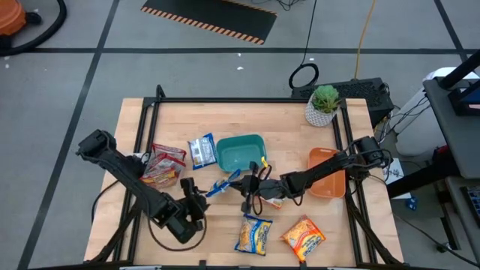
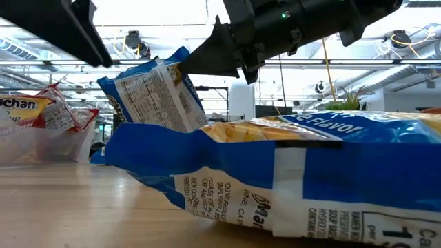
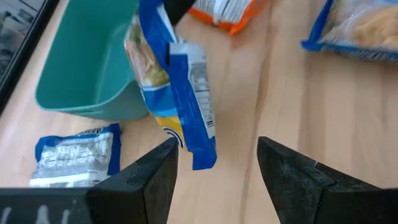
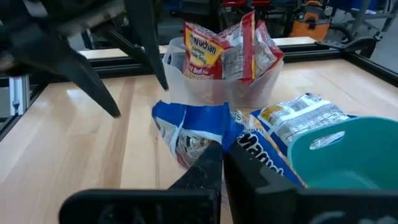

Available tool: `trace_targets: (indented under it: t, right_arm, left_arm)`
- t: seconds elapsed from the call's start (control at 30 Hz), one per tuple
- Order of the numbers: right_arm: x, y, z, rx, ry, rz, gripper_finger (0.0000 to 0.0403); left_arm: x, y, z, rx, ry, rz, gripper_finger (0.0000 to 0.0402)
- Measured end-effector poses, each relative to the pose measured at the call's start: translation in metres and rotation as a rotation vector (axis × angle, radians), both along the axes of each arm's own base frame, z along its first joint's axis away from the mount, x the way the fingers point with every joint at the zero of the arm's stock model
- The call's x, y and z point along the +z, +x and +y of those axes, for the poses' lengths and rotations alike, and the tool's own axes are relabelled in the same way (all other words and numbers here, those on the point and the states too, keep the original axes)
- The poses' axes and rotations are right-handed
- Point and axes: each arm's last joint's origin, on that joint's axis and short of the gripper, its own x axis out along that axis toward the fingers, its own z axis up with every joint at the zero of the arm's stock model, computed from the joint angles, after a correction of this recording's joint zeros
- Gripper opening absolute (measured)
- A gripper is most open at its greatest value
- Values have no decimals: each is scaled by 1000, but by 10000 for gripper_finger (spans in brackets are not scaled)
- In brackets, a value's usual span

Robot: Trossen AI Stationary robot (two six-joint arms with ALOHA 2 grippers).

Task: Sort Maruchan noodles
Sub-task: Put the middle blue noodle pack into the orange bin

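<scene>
My right gripper (image 1: 241,183) is shut on a blue-and-yellow noodle packet (image 1: 223,184), just near of the teal bin (image 1: 241,150). The packet also shows in the low view (image 2: 155,89) and the left wrist view (image 3: 180,93). My left gripper (image 1: 202,195) is open; its fingers (image 3: 155,180) stand on either side of the packet's lower end without touching it. A blue-and-white packet (image 1: 201,150) lies left of the bin. Red packets (image 1: 163,161) sit in a clear tub. An orange packet (image 1: 274,201) lies under my right arm. My right gripper pinches the blue-and-yellow packet's upper end (image 4: 214,140) between its two shut fingers. It comes from the table's right side, slanting down (image 2: 210,60). The packet hangs crumpled and nearly upright below the fingers (image 3: 186,118). Whether its lower end touches the table, I cannot tell.
A blue-and-yellow packet (image 1: 253,234) and an orange packet (image 1: 304,236) lie near the front edge. The orange tray (image 1: 330,176) sits at the right under my right arm. A potted plant (image 1: 324,105) stands at the far right corner.
</scene>
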Motion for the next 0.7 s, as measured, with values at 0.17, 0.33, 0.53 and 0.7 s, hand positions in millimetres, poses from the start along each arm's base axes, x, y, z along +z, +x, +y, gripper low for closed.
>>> trace_targets:
  t: [0.17, 0.33, 0.53, 0.7]
  right_arm:
    - [0, 0, 0, 0, 1, -1, 0]
    - [0, 0, 0, 0, 0, -1, 0]
    - [0, 0, -1, -1, 1, -1, 0]
    - [0, 0, 0, 0, 1, -1, 0]
  left_arm:
    - [-15, 5, -3, -57, 79, 71, 224]
    - [-21, 11, 2, -39, 109, 87, 224]
    - [-21, 23, 19, 87, 87, 42, 224]
    - [-21, 31, 30, 147, 44, 32, 223]
